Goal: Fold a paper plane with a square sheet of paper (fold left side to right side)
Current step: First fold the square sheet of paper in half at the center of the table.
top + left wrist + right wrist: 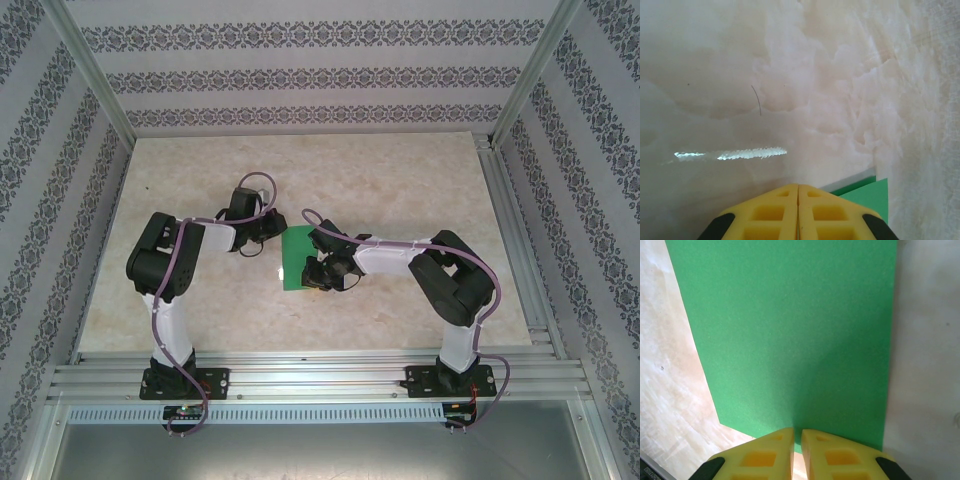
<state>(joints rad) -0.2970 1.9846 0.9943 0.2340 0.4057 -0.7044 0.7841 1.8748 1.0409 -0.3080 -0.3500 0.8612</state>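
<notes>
Marble-look tabletop. My left gripper is closed, fingers touching, just beside a corner of the square sheet of paper, which is folded over. My right gripper sits at its near edge, a thin slit between the fingers; can't tell if it's pinching.

The square sheet of paper is plain, matte, bright green. It lies folded over on the pale marbled table, near its middle. From above it looks like an upright rectangle, taller than wide, rather than a square. In the left wrist view one corner shows, with a thin darker green strip along its far edge. In the right wrist view its face is smooth and uncreased, and its left edge runs on a slant.
</notes>
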